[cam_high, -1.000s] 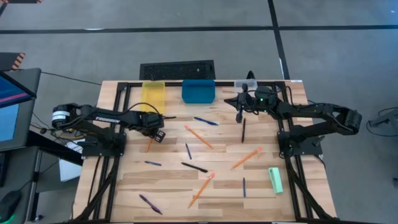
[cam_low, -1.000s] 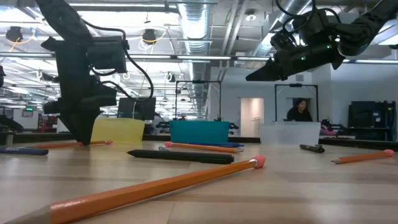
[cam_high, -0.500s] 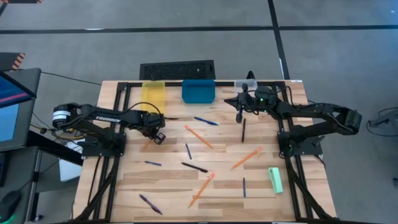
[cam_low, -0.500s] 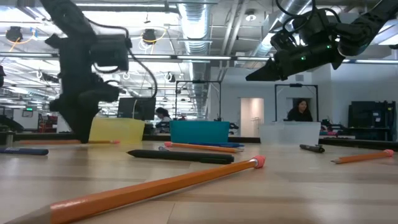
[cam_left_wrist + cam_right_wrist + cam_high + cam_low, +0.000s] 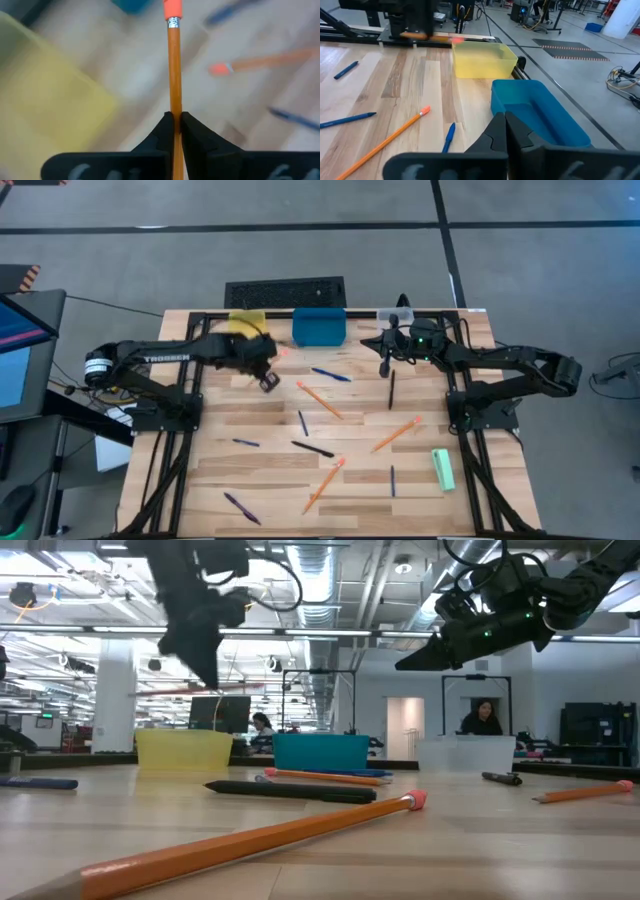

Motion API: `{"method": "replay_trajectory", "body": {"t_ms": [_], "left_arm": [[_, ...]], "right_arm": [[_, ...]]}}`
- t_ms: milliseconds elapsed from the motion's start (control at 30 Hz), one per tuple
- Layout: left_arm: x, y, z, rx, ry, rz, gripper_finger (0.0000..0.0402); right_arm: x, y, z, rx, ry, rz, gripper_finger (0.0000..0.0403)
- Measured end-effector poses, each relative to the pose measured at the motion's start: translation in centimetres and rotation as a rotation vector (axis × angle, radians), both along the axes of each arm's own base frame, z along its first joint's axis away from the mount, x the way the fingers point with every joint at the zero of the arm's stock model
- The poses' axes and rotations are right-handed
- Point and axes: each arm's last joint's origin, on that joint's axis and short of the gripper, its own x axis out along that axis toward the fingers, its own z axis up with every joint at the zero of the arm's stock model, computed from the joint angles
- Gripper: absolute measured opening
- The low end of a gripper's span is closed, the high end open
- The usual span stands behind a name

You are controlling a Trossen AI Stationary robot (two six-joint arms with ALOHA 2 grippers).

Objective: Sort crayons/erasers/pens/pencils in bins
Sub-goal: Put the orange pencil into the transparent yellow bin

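Note:
My left gripper [image 5: 268,381] is shut on an orange pencil [image 5: 173,75] and hangs high above the table, just near of the yellow bin [image 5: 246,323]. The blue bin [image 5: 319,326] and the clear bin [image 5: 395,315] stand beside it along the far edge. My right gripper [image 5: 368,340] hovers shut and holding nothing near the blue bin. Other pencils [image 5: 319,400] and several dark pens [image 5: 330,374] lie flat on the table. The mint-green eraser [image 5: 443,469] lies flat at the near right. My left gripper pinches the pencil's shaft [image 5: 174,107] between its two fingers, well back from the pink eraser end [image 5: 172,9]. The fingers slant down from above and lie across the pencil. The pencil [image 5: 215,690] is lifted clear of the table and lies about level.
A black keyboard [image 5: 285,291] sits beyond the far edge behind the bins. A long pencil [image 5: 250,845] lies in the foreground of the low view. A person [image 5: 482,717] sits in the room behind the table.
My left gripper has risen from the table at the left and gone toward the far edge and the yellow bin, rolling as it went. The pencil that lay under it on the table is now lifted clear.

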Motion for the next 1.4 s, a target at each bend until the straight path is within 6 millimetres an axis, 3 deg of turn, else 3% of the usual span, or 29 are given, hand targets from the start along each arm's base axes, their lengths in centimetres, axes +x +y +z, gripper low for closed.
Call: {"method": "replay_trajectory", "body": {"t_ms": [100, 200, 500, 967, 1267, 1400], "left_arm": [[-0.4, 2.3, 1.7, 0.064, -0.019, 0.082, 0.0006], [-1.5, 4.7, 2.3, 0.104, -0.003, 0.163, 0.0006], [-4.5, 9.9, 0.7, 0.104, -0.051, 0.309, 0.0006], [-6.8, 11.3, -3.5, 0.087, -0.048, 0.392, 0.0006], [-7.1, 13.1, -2.0, 0.142, -0.15, 0.421, 0.0006], [-7.3, 13.3, -2.3, 0.122, -0.13, 0.431, 0.0006]], "right_arm": [[0.0, 0.0, 0.0, 0.0, 0.0, 0.0, 0.0004], [0.0, 0.1, 0.0, 0.001, 0.0, 0.003, 0.0005], [0.1, 0.2, 0.0, 0.0, 0.001, 0.009, 0.0005], [0.1, 0.2, 0.0, -0.005, 0.002, 0.009, 0.0004], [0.2, 0.4, 0.0, -0.008, 0.002, 0.022, 0.0005], [0.2, 0.4, 0.0, -0.009, 0.003, 0.02, 0.0002]]}}
